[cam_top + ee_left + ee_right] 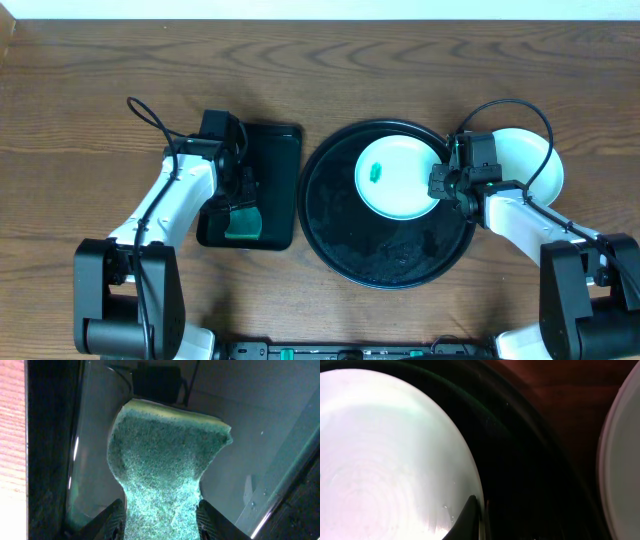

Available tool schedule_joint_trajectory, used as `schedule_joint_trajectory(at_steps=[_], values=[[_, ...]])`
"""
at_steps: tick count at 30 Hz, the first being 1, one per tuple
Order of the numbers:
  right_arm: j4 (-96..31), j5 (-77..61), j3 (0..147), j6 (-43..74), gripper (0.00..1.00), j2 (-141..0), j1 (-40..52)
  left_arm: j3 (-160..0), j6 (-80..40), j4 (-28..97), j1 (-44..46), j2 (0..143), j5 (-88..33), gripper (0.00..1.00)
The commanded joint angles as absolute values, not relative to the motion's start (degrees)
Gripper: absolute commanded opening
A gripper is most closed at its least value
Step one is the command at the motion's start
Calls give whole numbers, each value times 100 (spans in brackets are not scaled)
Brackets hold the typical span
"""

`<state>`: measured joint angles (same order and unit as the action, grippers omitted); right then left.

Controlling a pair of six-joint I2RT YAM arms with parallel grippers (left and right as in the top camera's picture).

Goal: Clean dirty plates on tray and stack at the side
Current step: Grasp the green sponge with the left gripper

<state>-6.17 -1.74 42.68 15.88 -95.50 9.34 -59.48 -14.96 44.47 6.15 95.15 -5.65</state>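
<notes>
Holding: R claw [447, 185] pinched shut on rim of mint plate [395, 185], green smear [377, 170] on it, inside round tray [340, 245]; L claw [161, 521] part open around sponge [165, 470] in rect. tray [278, 150]. Risk: thin rim pinch, glossy plate may slip/skid once scrubbing pushes it.

- The round tray [385, 255] sits on the table [100, 80], near the middle.
- The first plate [405, 185] lies in the round tray, toward its far right part.
- A smear [376, 170] is on the first plate's left side.
- The second plate [535, 160] lies on the table right of the round tray, near it but apart.
- The small tray [280, 160] lies on the table just left of the round tray.
- The sponge [243, 222] lies in the small tray's near end, between the left gripper's [240, 203] fingers.
- The right gripper [445, 190] is over the round tray's right side, at the first plate's right edge.
</notes>
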Motion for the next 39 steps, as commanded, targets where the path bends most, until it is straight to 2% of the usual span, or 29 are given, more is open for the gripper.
schedule_joint_trajectory(at_steps=[1, 24, 39], values=[[-701, -242, 4230, 1557, 1, -9572, 899, -5881, -1463, 4440, 624, 9550, -493, 47], [-701, -242, 4230, 1557, 1, -9572, 899, -5190, -1463, 3610, 624, 9550, -338, 49], [-703, -242, 4230, 1557, 1, -9572, 899, -5094, -1463, 3516, 624, 9762, -342, 48]])
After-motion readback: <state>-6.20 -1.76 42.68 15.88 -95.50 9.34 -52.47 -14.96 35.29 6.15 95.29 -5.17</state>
